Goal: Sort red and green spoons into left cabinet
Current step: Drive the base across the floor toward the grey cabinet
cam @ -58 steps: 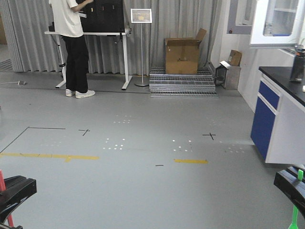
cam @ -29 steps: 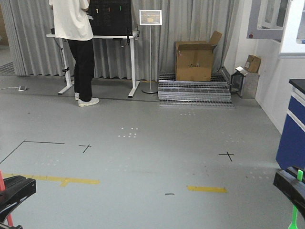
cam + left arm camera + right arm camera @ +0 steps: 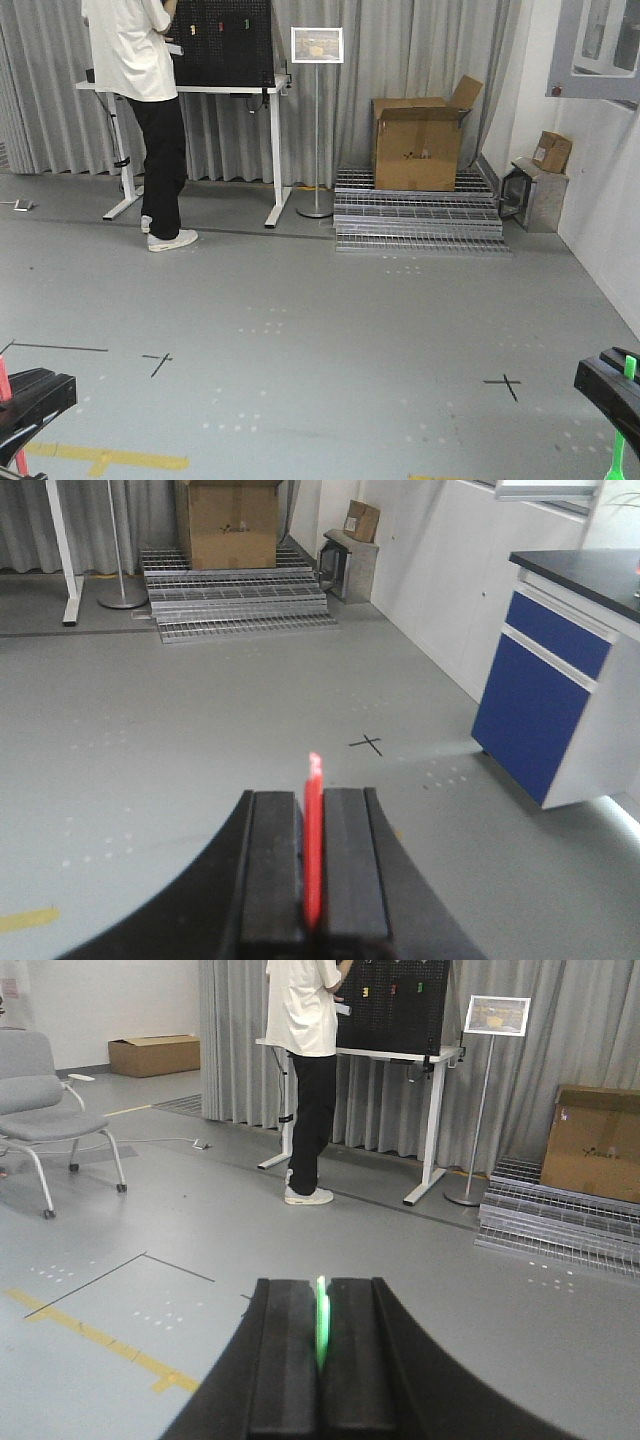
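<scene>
Left gripper (image 3: 313, 805): closed tight on red spoon (image 3: 314, 860), which stands edge-on between the pads. Right gripper (image 3: 320, 1290): closed tight on green spoon (image 3: 321, 1325), likewise. Spoon bowls hidden; lower ends cut off by frame.

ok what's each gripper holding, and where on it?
Left gripper is shut on the red spoon, right gripper on the green spoon, each clamped partway along the handle.

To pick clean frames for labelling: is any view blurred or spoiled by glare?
Front view: sharp, evenly lit, no strong glare. Left wrist view: red spoon sharp, a bright strip under the blue cabinet. Right wrist view: green spoon looks overbright, its edges soft.
</scene>
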Controlling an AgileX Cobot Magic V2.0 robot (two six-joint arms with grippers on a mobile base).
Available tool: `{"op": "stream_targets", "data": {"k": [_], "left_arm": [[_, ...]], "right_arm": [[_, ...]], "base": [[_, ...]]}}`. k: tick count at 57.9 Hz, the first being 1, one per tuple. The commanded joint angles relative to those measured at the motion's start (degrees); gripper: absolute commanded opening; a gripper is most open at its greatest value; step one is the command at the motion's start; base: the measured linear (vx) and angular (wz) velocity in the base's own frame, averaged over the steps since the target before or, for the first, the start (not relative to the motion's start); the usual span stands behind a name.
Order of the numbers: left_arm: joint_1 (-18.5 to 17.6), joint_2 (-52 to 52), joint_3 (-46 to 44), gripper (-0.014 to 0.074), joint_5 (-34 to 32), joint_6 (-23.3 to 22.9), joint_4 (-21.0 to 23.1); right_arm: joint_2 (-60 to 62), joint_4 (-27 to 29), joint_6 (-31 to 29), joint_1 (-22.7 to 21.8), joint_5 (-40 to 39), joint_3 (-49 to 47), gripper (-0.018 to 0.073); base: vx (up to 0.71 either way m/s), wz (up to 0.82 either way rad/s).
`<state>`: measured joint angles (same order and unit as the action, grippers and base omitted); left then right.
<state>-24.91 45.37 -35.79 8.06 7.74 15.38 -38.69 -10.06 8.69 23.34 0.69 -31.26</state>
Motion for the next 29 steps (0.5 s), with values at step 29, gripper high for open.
{"op": "stream_targets", "data": {"k": [29], "left_arm": [[-0.25, -0.31, -1.79, 0.0000, -4.50, -0.05, 0.32]], "right_arm": [[0.15, -0.10, -0.33, 0.16, -4.98, -1.74, -0.0001]], "base": [[0.60, 0.07]]}}
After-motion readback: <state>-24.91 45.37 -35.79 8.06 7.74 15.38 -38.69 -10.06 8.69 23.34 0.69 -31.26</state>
